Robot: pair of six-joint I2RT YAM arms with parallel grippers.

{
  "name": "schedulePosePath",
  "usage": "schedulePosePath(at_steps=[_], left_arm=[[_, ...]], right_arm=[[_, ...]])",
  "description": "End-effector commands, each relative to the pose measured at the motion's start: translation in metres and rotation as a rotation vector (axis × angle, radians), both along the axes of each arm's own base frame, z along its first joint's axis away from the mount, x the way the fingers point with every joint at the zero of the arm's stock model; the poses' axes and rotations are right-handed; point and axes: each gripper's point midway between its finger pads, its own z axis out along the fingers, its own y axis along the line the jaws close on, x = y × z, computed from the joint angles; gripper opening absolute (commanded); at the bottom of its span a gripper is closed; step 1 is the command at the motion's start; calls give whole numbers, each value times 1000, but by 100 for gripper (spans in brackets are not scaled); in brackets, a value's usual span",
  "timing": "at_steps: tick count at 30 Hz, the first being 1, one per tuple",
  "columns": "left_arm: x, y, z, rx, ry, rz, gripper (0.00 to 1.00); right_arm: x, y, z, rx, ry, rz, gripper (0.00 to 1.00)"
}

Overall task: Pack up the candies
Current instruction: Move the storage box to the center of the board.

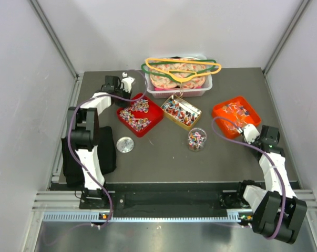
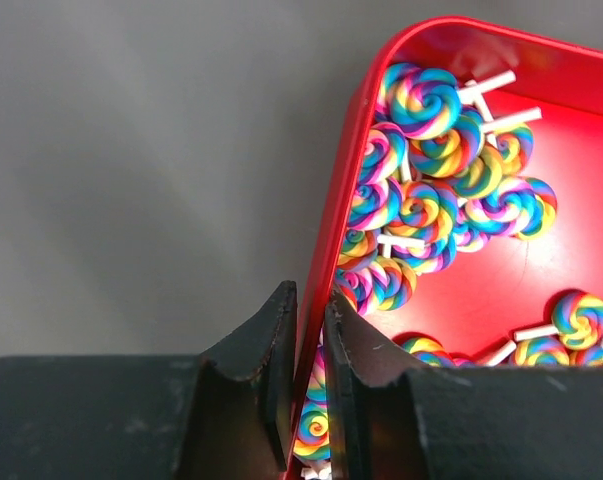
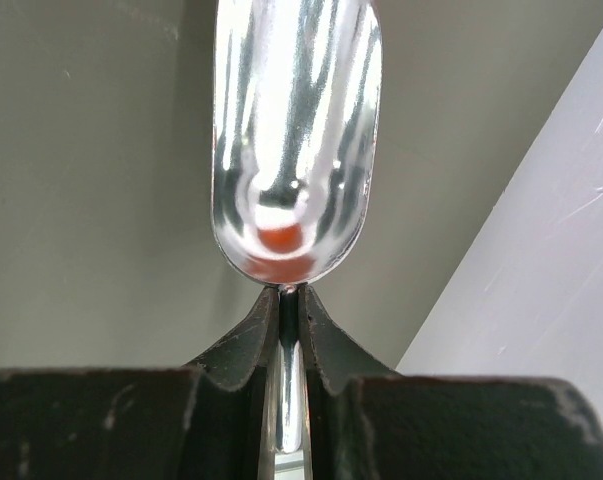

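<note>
Clearly, our left gripper has its jaws pinched on the rim of the glossy shallow red tray at centre-left of the top view, where rainbow swirl candies lie heaped. Our right gripper, at that view's lower right, has its jaws clamped on the handle of a shiny metal scoop

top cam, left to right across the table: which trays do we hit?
red tray → yellow tray → orange tray, each holding candies. Left out because they aren't trays: jar, lid, hanger bin.
</note>
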Motion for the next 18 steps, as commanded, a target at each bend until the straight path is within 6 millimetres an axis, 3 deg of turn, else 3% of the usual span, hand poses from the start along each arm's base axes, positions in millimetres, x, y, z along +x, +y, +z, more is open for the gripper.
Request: schedulePosePath(at_steps=[1,10,18], left_arm=[[31,13,9,19,-65,23,20],[63,18,15,3,-97,48,20],[65,20,19,0,-109,55,30]], right_arm=[[10,-2,7,6,-40,9,8],[8,2,-13,31,0,19,20],[8,7,-1,52,-18,25,47]])
